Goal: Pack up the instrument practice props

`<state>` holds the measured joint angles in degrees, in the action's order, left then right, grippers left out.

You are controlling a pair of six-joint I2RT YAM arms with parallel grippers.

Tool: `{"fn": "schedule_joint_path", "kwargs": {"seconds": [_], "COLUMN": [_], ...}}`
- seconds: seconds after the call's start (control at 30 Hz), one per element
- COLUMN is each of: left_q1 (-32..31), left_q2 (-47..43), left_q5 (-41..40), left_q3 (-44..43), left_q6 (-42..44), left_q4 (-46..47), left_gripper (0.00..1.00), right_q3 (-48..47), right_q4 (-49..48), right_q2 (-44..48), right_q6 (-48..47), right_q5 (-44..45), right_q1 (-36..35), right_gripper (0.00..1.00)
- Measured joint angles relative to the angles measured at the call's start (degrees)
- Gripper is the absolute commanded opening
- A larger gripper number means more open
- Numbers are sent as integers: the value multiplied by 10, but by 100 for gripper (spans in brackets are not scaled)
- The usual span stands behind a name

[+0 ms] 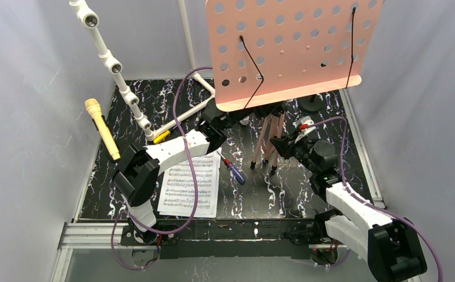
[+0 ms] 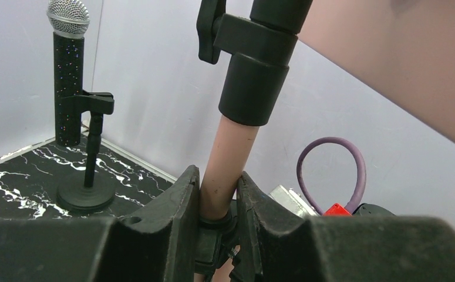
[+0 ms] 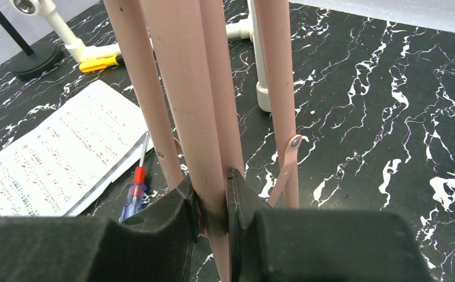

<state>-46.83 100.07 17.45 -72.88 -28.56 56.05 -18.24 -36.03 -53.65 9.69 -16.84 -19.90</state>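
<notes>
The pink perforated music board [image 1: 286, 47] stands on copper tripod legs [image 1: 267, 138] at mid table. My left gripper [image 2: 219, 194] is shut on the stand's copper centre tube [image 2: 231, 153] just below its black collar. My right gripper [image 3: 213, 197] is shut on one copper tripod leg [image 3: 181, 94]. White sheet-music pages [image 1: 189, 185] lie at the front left, also in the right wrist view [image 3: 54, 158]. The yellow microphone [image 1: 101, 126] leans at the far left. The black grey-headed microphone [image 2: 68, 70] stands clipped on a round-based pole [image 2: 87, 194].
A white plastic pipe frame [image 1: 128, 88] rises at the back left. A blue and red screwdriver [image 1: 232, 167] lies beside the pages, also in the right wrist view [image 3: 134, 197]. The black microphone's round base [image 1: 313, 104] sits behind the board. White walls surround the black marbled table [image 1: 307, 194].
</notes>
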Motion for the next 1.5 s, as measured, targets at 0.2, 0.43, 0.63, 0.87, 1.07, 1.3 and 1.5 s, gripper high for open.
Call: {"fn": "schedule_joint_path", "kwargs": {"seconds": [0.2, 0.43, 0.63, 0.87, 1.07, 1.3, 1.5], "left_q1": [2, -1, -17, -27, -27, -23, -12], "left_q2": [3, 2, 2, 2, 2, 2, 2], "left_q5": [-11, -11, 3, 16, 16, 3, -8], "left_q3": [3, 35, 42, 42, 42, 35, 22], "left_q6": [-4, 3, 14, 28, 21, 14, 21], "left_q4": [10, 64, 82, 82, 82, 71, 43], "left_gripper": [0, 0, 0, 0, 0, 0, 0], "right_q3": [-7, -5, 12, 10, -7, -26, -46], "right_q4": [-1, -1, -10, -19, -58, -126, -145], "right_q2": [-8, 0, 44, 35, -6, -70, -108], "right_q6": [-8, -9, 6, 7, 18, 35, 35], "right_q5": [5, 28, 27, 2, 5, -2, -13], "right_q1": [0, 0, 3, 3, 3, 2, 3], "right_gripper": [15, 67, 97, 98, 95, 86, 63]}}
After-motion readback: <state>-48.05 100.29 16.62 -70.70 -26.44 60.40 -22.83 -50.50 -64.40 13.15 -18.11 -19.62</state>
